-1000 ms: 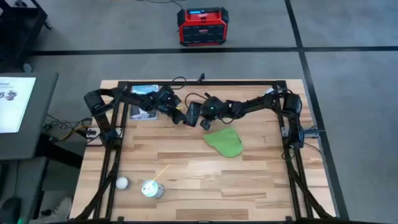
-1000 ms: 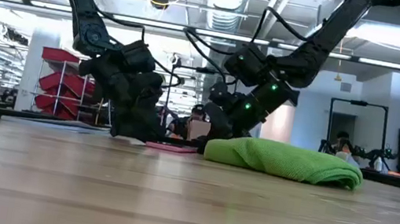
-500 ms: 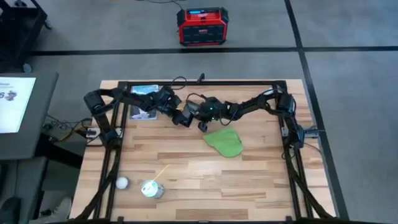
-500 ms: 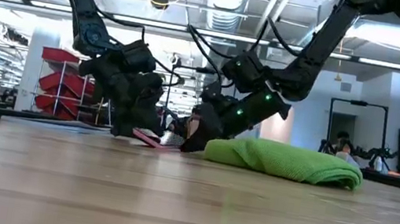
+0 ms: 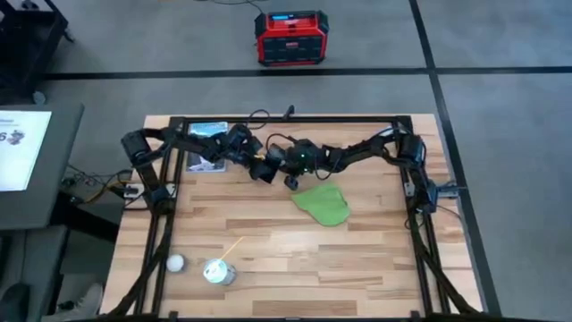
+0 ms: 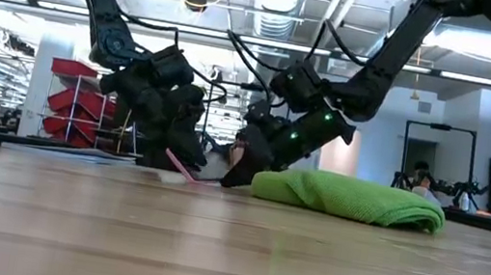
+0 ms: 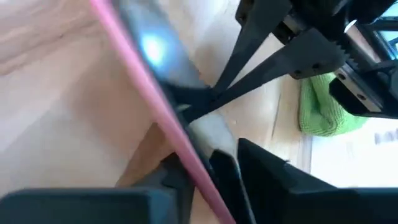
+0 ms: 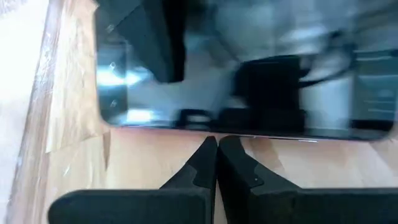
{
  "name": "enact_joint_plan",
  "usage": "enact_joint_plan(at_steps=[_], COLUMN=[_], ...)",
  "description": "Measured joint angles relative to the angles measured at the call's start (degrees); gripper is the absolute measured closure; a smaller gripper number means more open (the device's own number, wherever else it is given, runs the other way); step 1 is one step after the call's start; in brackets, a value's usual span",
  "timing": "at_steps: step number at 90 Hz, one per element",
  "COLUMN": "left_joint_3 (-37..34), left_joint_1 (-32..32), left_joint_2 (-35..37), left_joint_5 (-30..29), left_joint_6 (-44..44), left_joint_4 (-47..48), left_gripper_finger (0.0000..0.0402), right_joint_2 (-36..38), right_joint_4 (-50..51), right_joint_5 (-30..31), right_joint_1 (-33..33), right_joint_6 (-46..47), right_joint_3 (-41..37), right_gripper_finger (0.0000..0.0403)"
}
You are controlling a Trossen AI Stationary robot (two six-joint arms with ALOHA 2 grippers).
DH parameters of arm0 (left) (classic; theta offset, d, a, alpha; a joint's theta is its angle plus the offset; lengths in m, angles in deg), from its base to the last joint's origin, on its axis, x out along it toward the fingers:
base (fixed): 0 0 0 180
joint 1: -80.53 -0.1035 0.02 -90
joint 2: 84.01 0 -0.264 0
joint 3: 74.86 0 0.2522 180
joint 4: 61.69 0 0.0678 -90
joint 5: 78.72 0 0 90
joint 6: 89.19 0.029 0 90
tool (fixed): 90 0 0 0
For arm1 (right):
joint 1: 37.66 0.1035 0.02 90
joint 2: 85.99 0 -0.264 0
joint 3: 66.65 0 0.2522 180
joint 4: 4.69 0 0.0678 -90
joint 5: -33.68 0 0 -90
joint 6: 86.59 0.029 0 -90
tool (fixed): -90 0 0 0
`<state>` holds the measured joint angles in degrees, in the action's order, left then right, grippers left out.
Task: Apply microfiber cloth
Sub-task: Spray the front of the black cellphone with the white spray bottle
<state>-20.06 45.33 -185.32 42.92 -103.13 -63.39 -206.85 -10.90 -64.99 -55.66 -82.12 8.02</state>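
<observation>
Green and soft, the microfiber cloth (image 5: 323, 205) lies in a low heap on the pale wooden table (image 5: 295, 259), just beside the right gripper (image 5: 288, 176) on the side toward that arm's base and a little nearer the table's front. In the low view the cloth (image 6: 346, 196) rests flat on the planks, close against the right gripper (image 6: 239, 171), whose tips are down at the tabletop.

Both grippers meet at the far middle of the table. The left gripper (image 5: 260, 170) holds the pink-backed phone (image 6: 184, 167) by its edge, tilted so one side is raised off the wood. In the left wrist view the phone (image 7: 163, 118) runs as a pink stripe between that arm's own fingers (image 7: 224, 180), clamped on it. In the right wrist view the right fingers (image 8: 199, 168) are pressed together, their tips at the lower edge of the phone's dark glass (image 8: 249, 74), with nothing between them.

Far from both grippers, near the table's front left corner, stand a small white ball (image 5: 176, 263) and a cup (image 5: 217, 270) with a stick in it. Beyond the table's far edge a red box (image 5: 290, 38) sits on the grey floor. The low view looks into a workshop hall with red shelving (image 6: 72, 92).
</observation>
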Motion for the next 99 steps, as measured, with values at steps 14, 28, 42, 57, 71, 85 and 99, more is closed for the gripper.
enact_joint_plan(at_steps=[14,28,42,57,71,85,99], left_joint_3=[0.11,0.16,0.14,-0.01,-0.39,-1.17,-7.13], left_joint_1=[-1.25,-1.64,-1.62,-1.62,-1.62,-1.57,-1.48], left_joint_2=[0.17,0.17,0.17,1.7,7.41,17.88,31.46], left_joint_5=[1.25,1.85,2.0,1.2,-1.91,-5.08,-6.28], left_joint_6=[-0.56,0.48,3.24,6.29,10.4,13.16,12.6], left_joint_4=[-0.33,-0.23,-0.06,0.88,4.87,8.46,7.06], left_gripper_finger=[0.0384,0.0395,0.0395,0.0395,0.0397,0.0398,0.0398], right_joint_2=[0.19,0.39,0.69,4.61,10.97,20.59,31.41], right_joint_4=[1.41,3.61,4.5,11.32,16.81,13.36,7.16], right_joint_5=[0.31,2.28,3.65,8.3,13.09,16.28,16.57], right_joint_1=[0.02,0.11,0.17,0.26,0.37,0.61,0.51], right_joint_6=[0.0,-0.24,0.02,-0.56,-2.76,-2.1,2.01], right_joint_3=[0.03,0.09,0.09,-0.22,-1.63,-7.57,-17.88], right_gripper_finger=[0.0403,0.0403,0.0403,0.0403,0.0403,0.0403,0.0403])
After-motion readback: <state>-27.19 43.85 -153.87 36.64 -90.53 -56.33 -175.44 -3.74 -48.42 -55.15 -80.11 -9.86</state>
